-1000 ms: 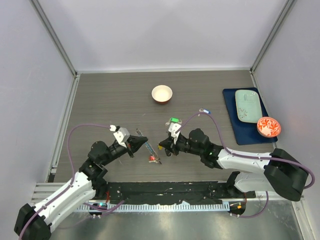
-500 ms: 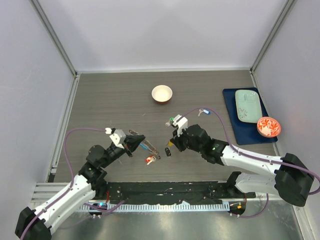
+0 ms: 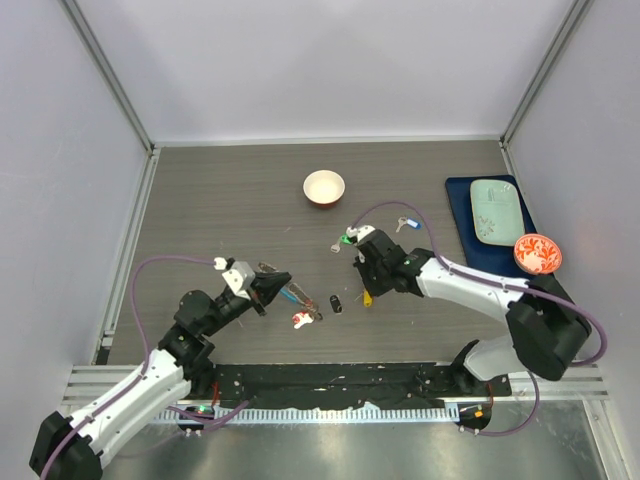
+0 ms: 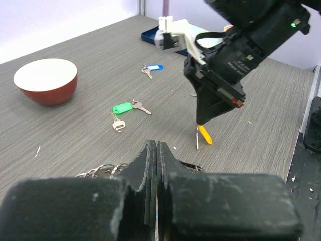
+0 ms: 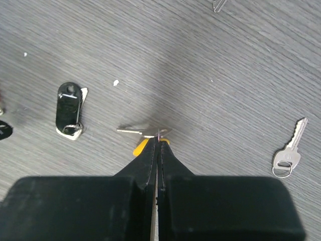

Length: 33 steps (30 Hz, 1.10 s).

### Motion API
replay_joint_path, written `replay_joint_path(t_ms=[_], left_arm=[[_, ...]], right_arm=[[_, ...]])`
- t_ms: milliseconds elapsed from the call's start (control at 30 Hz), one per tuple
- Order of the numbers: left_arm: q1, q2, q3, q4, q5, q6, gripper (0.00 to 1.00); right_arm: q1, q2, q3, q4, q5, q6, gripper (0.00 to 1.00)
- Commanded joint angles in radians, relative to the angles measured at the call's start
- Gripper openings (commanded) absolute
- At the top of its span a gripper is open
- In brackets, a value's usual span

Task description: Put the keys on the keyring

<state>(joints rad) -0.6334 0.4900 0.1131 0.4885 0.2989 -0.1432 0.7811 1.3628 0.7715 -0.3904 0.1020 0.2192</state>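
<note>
The right claw (image 5: pixel 158 143) is pinched shut on the yellow-tagged key (image 5: pixel 134 130), which is held down at the surface (image 3: pixel 220 200). The left claw (image 4: pixel 153 150) is closed tight, apparently on the keyring (image 3: pixel 295 293), just left of the black-tagged key (image 3: pixel 336 303).

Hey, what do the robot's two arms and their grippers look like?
Both arms have white lower links and black joints: left arm, right arm. A purple cable loops along each. The left gripper and right gripper are black and taper to points; a white block sits at each wrist.
</note>
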Motion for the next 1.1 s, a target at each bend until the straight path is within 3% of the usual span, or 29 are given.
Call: replay_joint_path(t_ms=[0,367,700,867,1067], left_arm=[[-0.008,-0.027,0.005,0.065,0.011,0.034,0.00],[-0.031,-0.067,0.003,0.024,-0.006,0.057,0.00],[-0.037,-0.079,0.000,0.016,-0.012,0.067,0.00],[-0.038,-0.077,-0.001,0.018,-0.018,0.068,0.00],[-0.038,-0.082,-0.006,0.021,-0.026,0.070,0.00]], right_arm=[[-0.016,0.091,0.101,-0.059,0.001,-0.050,0.01],[-0.049,0.277,0.204,0.059,-0.013,-0.139,0.01],[-0.052,0.283,0.134,0.200,-0.036,-0.129,0.01],[-0.051,0.251,0.097,0.232,-0.044,-0.115,0.13],[-0.051,0.118,0.086,0.257,-0.027,-0.115,0.35]])
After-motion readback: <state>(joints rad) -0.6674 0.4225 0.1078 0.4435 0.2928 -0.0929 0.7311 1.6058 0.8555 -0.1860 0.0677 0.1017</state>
